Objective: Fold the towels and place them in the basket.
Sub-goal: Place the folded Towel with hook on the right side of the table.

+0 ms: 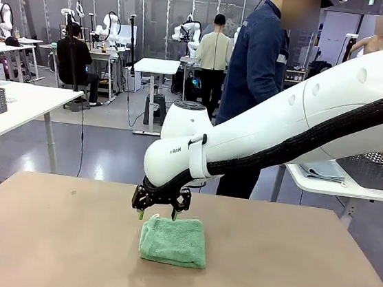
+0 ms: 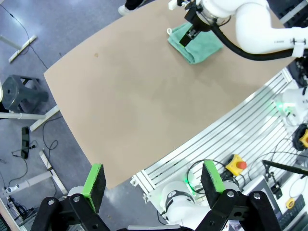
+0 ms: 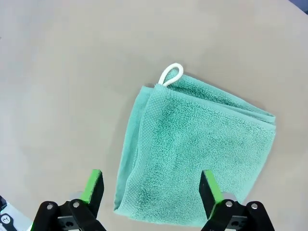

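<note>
Towel (image 1: pixel 174 241), mint green, lies folded flat near the middle of the tabletop (image 1: pixel 42 237). It is almost square, a bit longer from left to right. Its white loop (image 3: pixel 172 74) sits at the far left corner and points to the far side. The right pincer (image 1: pixel 157 215) hangs just above that corner, wide open, holding nothing. The left pincer (image 2: pixel 152 164) is open too, high up and well apart from the towel.

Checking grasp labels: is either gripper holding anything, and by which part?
Nothing held. Right gripper hovers open above the folded mint green terry towel; left gripper open, away from it.
</note>
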Robot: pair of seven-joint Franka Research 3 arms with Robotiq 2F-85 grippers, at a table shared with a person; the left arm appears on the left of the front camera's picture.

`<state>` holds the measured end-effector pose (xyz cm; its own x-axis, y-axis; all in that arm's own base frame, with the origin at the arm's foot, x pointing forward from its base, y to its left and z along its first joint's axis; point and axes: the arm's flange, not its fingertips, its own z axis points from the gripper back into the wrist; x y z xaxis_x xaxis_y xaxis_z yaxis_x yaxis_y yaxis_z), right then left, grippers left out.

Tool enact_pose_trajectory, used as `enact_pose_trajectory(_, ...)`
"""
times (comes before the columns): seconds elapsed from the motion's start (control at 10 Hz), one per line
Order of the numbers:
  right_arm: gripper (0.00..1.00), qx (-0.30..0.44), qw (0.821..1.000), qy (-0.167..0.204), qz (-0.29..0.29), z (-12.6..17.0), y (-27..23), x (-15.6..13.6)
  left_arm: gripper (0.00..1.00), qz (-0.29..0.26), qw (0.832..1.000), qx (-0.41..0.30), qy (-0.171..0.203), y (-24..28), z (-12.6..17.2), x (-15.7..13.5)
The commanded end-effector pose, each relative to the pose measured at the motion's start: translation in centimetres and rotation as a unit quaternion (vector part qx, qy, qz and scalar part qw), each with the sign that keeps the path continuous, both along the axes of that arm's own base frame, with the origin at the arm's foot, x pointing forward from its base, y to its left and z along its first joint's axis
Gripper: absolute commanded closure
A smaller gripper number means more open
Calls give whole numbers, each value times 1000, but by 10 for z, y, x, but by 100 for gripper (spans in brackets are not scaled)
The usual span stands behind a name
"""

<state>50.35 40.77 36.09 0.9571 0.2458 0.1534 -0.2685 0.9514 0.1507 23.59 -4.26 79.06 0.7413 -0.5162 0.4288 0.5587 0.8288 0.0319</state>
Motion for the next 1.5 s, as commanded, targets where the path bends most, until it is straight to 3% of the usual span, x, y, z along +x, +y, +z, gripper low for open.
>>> enact_pose_trajectory(0.0,0,-1,1000,0,1,-1,0,1,0,-3,1000,0,-5,1,1,0)
enact_pose_trajectory(0.2,0,0,1000,0,0,0,0,0,0,-3,1000,0,-5,1,1,0)
enact_pose_trajectory(0.3,0,35,999,-20,11,23,-16,-25,0,-3,1000,0,-5,1,1,0)
enact_pose_trajectory(0.6,0,160,986,-30,-16,80,-104,-72,0,-3,1000,0,-5,1,1,0)
enact_pose_trajectory(0.7,0,207,977,-29,-25,81,-132,-73,0,-3,1000,0,-5,1,1,0)
enact_pose_trajectory(0.9,0,244,968,-25,-58,62,-163,-63,0,-3,1000,0,-5,1,1,0)
enact_pose_trajectory(1.1,0,316,945,8,-84,35,-196,-49,0,-3,1000,0,-5,1,1,0)
enact_pose_trajectory(1.4,0,341,931,34,-124,-35,-213,-31,0,-3,1000,0,-5,1,1,0)
